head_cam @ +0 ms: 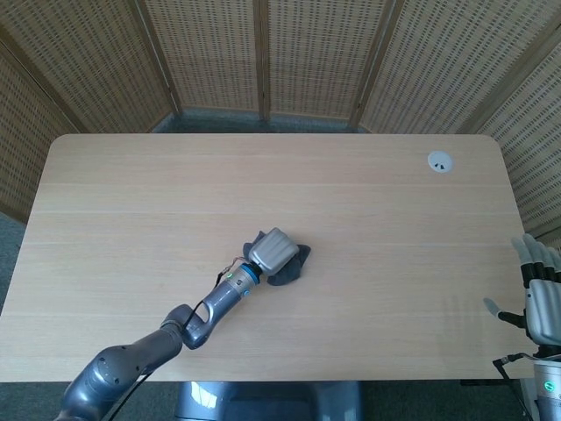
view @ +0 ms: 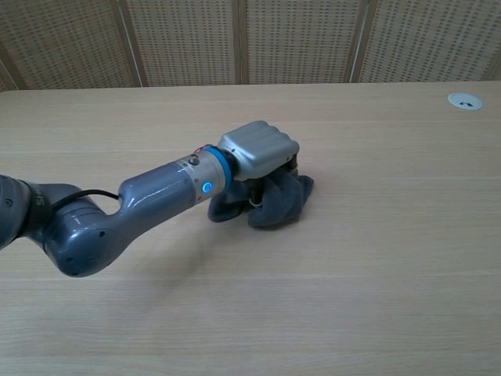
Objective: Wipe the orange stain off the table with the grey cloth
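Note:
My left hand (head_cam: 272, 251) (view: 258, 150) lies knuckles-up on the grey cloth (head_cam: 292, 266) (view: 279, 200), fingers curled into it, holding it bunched against the table near the middle. Folds of the cloth stick out to the right of the hand and underneath it. No orange stain shows in either view; the spot under the cloth and hand is hidden. My right hand (head_cam: 540, 296) stands at the table's right edge, fingers apart and pointing forward, holding nothing. The chest view does not show it.
The light wooden table (head_cam: 351, 202) (view: 376, 258) has a small round white grommet (head_cam: 439, 160) (view: 465, 100) at its far right corner. Woven screen panels (head_cam: 263, 53) stand behind the table's far edge.

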Available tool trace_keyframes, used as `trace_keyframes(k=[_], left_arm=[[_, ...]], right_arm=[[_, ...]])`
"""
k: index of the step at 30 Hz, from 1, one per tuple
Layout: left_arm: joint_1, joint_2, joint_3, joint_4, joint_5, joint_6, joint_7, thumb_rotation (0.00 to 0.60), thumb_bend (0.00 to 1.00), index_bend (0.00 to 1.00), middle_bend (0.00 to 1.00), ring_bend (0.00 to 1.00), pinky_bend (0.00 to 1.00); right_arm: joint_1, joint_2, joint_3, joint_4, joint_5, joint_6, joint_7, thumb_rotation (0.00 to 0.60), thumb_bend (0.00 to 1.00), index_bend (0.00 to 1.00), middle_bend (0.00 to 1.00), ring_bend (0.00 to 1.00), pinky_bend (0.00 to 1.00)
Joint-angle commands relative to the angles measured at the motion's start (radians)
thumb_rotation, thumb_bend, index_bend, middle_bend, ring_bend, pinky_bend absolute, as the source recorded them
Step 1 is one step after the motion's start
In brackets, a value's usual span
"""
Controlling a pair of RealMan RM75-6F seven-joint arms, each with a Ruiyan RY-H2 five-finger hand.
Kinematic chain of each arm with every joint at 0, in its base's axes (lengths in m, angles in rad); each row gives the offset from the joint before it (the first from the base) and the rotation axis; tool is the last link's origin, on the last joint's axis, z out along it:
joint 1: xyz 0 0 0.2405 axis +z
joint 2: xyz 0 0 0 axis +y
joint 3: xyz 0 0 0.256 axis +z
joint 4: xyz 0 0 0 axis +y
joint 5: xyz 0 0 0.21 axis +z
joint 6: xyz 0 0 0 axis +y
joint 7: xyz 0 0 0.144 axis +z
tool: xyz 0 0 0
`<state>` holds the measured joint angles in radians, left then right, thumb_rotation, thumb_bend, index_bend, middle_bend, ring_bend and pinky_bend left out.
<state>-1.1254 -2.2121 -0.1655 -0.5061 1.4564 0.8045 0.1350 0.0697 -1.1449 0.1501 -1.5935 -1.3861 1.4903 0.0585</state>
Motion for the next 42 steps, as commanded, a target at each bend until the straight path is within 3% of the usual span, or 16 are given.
trace_keyframes(k=[1, 6, 20, 31, 42], left_arm=[[-0.036, -0.030, -0.027, 0.022, -0.008, 0.008, -0.016, 0.600, 0.13, 0.73, 0.74, 0.72, 0.94], [-0.071, -0.057, -0.056, 0.040, -0.016, 0.030, -0.023, 0.600, 0.13, 0.73, 0.74, 0.72, 0.94], [-0.022, -0.057, -0.032, 0.044, -0.040, 0.052, -0.115, 0.600, 0.13, 0.73, 0.73, 0.72, 0.93], [0.111, -0.022, 0.062, 0.104, 0.018, 0.138, -0.269, 0.600, 0.13, 0.73, 0.73, 0.72, 0.93], [0.188, 0.038, 0.105, 0.143, 0.045, 0.165, -0.330, 0.600, 0.13, 0.72, 0.73, 0.72, 0.93]], right_arm=[[0.000, 0.000, 0.001, 0.001, 0.002, -0.001, 0.000, 0.600, 0.00, 0.00, 0.00, 0.00, 0.00], [0.000, 0.000, 0.001, 0.001, 0.003, -0.001, 0.000, 0.600, 0.00, 0.00, 0.00, 0.00, 0.00], [-0.001, 0.002, -0.001, 0.000, -0.001, 0.000, 0.002, 0.600, 0.00, 0.00, 0.00, 0.00, 0.00], [0.001, -0.002, -0.002, 0.001, -0.002, -0.001, -0.005, 0.600, 0.00, 0.00, 0.00, 0.00, 0.00], [0.003, -0.013, -0.007, 0.002, -0.007, 0.001, -0.031, 0.600, 0.00, 0.00, 0.00, 0.00, 0.00]])
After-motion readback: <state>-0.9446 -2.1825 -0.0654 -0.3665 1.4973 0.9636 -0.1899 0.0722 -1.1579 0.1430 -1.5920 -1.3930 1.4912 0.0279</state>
